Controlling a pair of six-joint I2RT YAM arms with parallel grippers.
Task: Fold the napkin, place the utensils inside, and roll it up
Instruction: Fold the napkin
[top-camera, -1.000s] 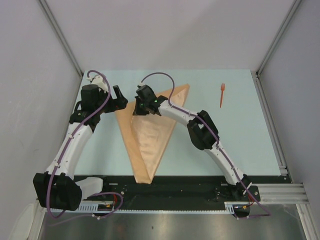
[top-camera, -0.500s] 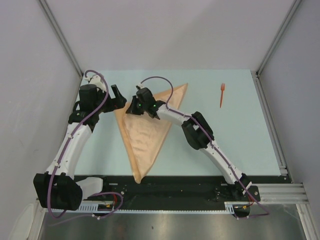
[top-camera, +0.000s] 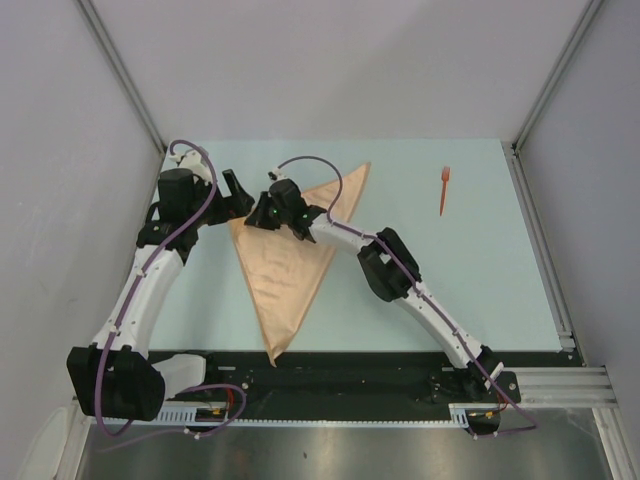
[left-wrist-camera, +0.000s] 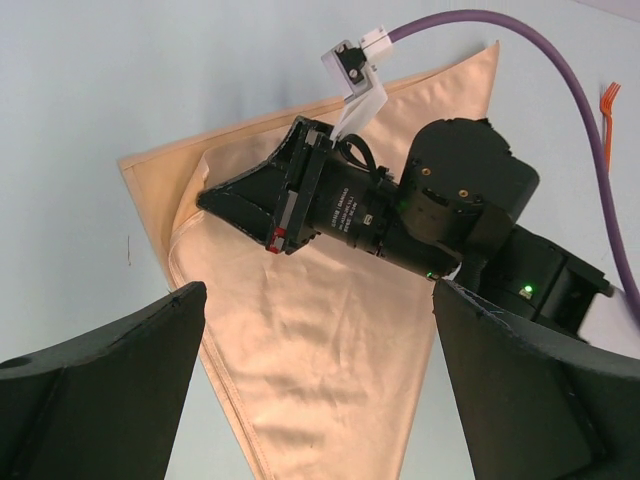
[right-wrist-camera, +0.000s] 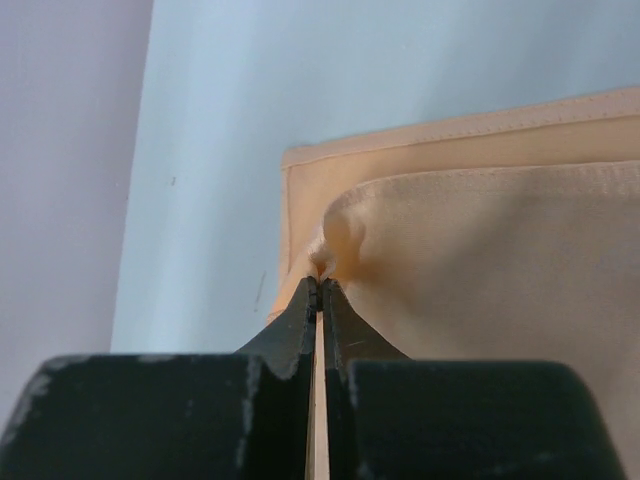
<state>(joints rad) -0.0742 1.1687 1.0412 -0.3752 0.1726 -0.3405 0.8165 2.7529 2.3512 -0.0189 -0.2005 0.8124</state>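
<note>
The peach-orange napkin (top-camera: 288, 268) lies folded into a long triangle on the pale blue table, its point toward the near edge. My right gripper (top-camera: 256, 216) is shut on the napkin's upper layer near its far left corner, pinching a small pucker of cloth (right-wrist-camera: 335, 245). The left wrist view shows that gripper (left-wrist-camera: 225, 196) lying over the napkin (left-wrist-camera: 320, 350). My left gripper (top-camera: 240, 190) is open and empty, held high above the napkin's far left corner. The red-orange utensil (top-camera: 443, 189) lies alone at the far right; its tip shows in the left wrist view (left-wrist-camera: 607, 95).
Grey walls close in the table on the left, the back and the right. A metal rail (top-camera: 540, 240) runs along the table's right edge. The arm bases stand on a black strip (top-camera: 330, 385) at the near edge.
My right gripper has drawn the napkin's upper layer to the left, toward the far left corner. The triangle has grown narrower. The left arm has hardly moved.
</note>
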